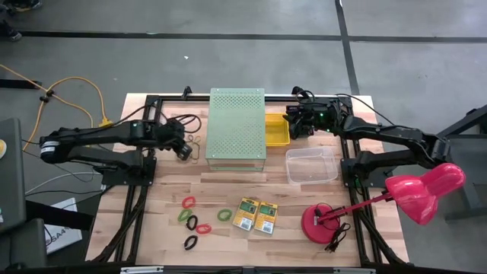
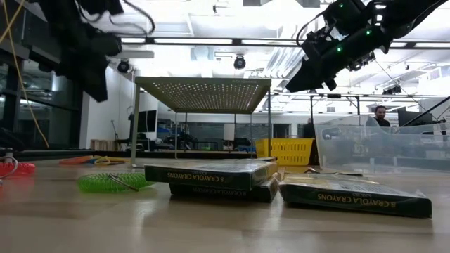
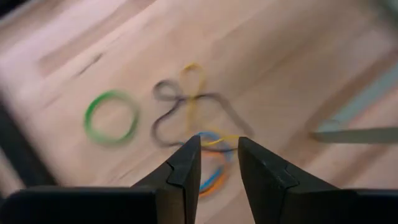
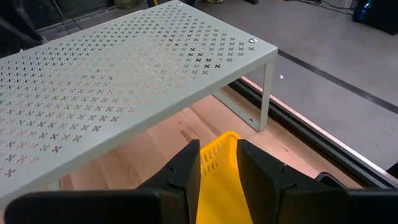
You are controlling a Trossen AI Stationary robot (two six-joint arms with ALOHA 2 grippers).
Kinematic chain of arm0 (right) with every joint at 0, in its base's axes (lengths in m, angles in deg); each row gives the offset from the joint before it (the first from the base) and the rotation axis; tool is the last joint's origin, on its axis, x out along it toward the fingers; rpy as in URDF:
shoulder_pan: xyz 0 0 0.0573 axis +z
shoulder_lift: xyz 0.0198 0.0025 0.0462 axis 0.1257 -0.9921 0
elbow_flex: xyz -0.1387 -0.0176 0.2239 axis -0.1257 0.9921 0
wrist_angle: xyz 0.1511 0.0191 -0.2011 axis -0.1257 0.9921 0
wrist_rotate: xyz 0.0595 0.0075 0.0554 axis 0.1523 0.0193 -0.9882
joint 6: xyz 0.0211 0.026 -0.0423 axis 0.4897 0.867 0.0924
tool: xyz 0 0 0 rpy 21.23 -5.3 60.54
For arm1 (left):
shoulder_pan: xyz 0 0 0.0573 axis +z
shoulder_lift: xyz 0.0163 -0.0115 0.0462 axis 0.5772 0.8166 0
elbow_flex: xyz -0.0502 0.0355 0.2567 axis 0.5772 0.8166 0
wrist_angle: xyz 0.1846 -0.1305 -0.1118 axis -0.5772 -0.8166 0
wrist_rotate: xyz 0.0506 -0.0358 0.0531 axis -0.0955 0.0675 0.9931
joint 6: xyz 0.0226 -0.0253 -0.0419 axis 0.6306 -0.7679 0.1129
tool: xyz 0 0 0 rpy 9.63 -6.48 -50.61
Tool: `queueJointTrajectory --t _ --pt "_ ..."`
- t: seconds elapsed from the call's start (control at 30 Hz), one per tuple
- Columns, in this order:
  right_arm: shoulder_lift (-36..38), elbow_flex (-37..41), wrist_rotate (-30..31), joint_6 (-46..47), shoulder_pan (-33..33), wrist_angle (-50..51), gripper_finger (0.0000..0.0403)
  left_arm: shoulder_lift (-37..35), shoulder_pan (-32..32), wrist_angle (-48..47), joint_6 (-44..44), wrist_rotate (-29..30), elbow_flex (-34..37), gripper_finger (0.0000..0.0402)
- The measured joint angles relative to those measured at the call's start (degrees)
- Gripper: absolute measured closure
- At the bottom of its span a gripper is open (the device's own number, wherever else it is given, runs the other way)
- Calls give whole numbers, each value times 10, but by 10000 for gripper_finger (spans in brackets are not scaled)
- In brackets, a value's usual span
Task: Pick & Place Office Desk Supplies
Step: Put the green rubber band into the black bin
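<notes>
I count three crayon boxes (image 1: 255, 216), six band loops (image 1: 196, 221) near them, one clear tub (image 1: 311, 165), one yellow basket (image 1: 276, 129), one perforated shelf (image 1: 237, 125) and one pink lamp (image 1: 422, 192).

pale-green perforated shelf (image 1: 237, 122), yellow bin (image 1: 277, 129)
</notes>
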Motion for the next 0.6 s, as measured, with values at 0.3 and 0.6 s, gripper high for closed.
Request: queueJointTrajectory --t 0.3,0.6 --pt "0 0 0 0 0 0 309 110 92 -40 -87 2 0 301" --pt "0 0 0 0 0 0 309 198 148 50 26 3 0 301"
